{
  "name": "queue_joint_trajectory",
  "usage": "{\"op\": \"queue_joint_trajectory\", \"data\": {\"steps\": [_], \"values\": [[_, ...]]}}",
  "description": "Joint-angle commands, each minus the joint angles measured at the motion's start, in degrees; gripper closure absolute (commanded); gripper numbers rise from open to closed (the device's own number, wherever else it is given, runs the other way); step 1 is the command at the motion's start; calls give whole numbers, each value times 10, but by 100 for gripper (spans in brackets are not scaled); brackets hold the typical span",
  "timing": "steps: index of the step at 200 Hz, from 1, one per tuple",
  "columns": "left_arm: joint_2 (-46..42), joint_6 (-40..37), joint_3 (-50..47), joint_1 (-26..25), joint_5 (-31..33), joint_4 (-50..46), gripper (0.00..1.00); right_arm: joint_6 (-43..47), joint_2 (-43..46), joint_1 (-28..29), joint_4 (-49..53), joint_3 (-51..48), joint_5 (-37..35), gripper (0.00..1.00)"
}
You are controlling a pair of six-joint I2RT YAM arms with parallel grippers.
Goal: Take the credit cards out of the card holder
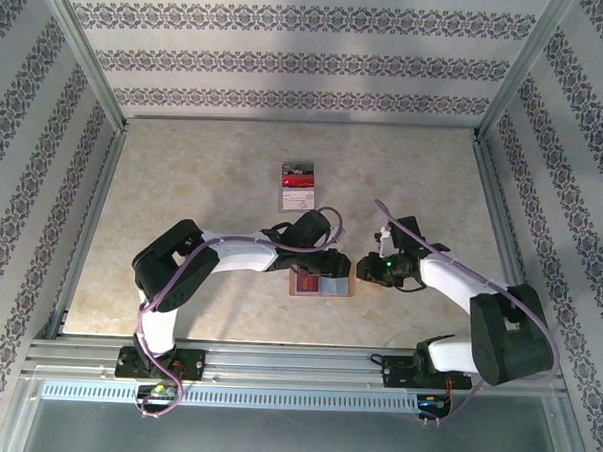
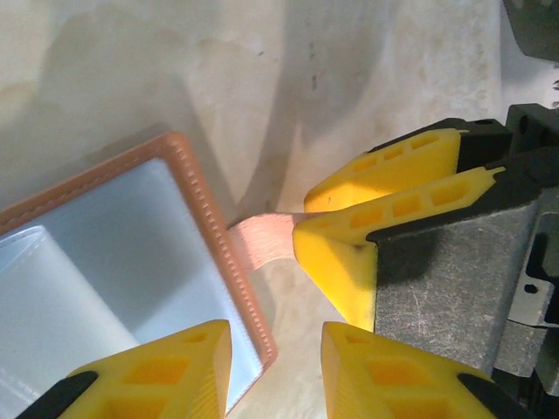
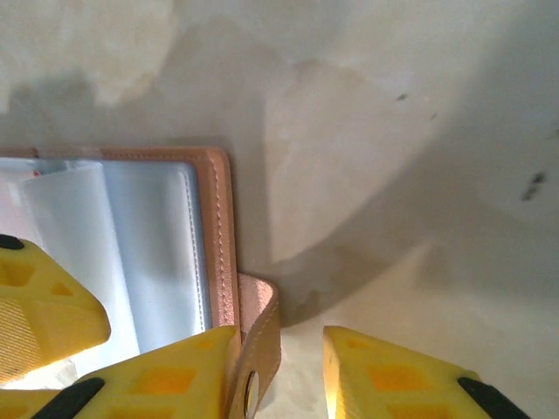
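Note:
The card holder [image 1: 322, 285] lies open on the table, salmon outside and grey-blue inside [image 2: 105, 253]. A red patch shows in its left half. Three credit cards, one dark, one red and one white [image 1: 297, 187], lie together farther back. My left gripper [image 2: 275, 336] is open and straddles the holder's right edge [image 2: 249, 323] without pinching it. My right gripper [image 3: 279, 349] is open at the holder's closing strap [image 3: 262, 340]. The strap leans on one finger [image 3: 162, 375], with a gap to the other. The right gripper's fingers [image 2: 384, 205] also appear in the left wrist view, beside the strap [image 2: 262, 237].
The left gripper [image 1: 332, 269] and right gripper [image 1: 361, 272] meet closely over the holder's right side. One left finger [image 3: 39, 310] shows over the holder's inside. Patterned walls and metal rails [image 1: 276, 357] enclose the beige table [image 1: 183, 181].

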State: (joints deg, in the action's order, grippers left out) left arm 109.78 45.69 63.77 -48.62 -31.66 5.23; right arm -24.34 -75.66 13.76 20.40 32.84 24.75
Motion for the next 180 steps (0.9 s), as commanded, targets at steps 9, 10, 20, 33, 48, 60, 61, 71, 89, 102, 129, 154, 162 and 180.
{"op": "queue_joint_trajectory", "data": {"steps": [9,10,20,33,48,60,61,71,89,102,129,154,162,180], "values": [[9,-6,37,-12,-18,18,67,0,43,-29,25,-6,-4,65],[9,-6,38,-12,-19,17,67,1,45,-30,26,-6,-4,65],[15,-6,45,-12,-25,16,66,2,61,-40,35,-7,-3,62],[20,-8,57,-12,-32,12,66,5,81,-53,47,-6,-1,60],[25,-10,71,-12,-37,4,66,10,108,-69,63,-3,-2,54],[25,-13,82,-12,-42,1,65,13,131,-81,74,-2,-6,51],[25,-12,83,-12,-42,0,65,12,133,-82,74,-2,-6,51],[24,-17,93,-12,-45,-6,65,12,150,-91,81,-2,-6,49],[12,-33,107,-11,-41,-28,65,10,175,-99,88,0,-1,47],[-7,-47,106,-9,-28,-47,65,8,188,-100,88,4,16,47],[-68,-61,64,7,7,-68,65,0,200,-100,76,16,77,49],[-137,-65,5,30,43,-89,63,-15,203,-98,65,28,120,51],[-161,-64,-17,37,52,-93,63,-20,204,-94,61,31,130,52],[-209,-55,-66,56,66,-95,63,-34,200,-81,54,39,137,53]]}}
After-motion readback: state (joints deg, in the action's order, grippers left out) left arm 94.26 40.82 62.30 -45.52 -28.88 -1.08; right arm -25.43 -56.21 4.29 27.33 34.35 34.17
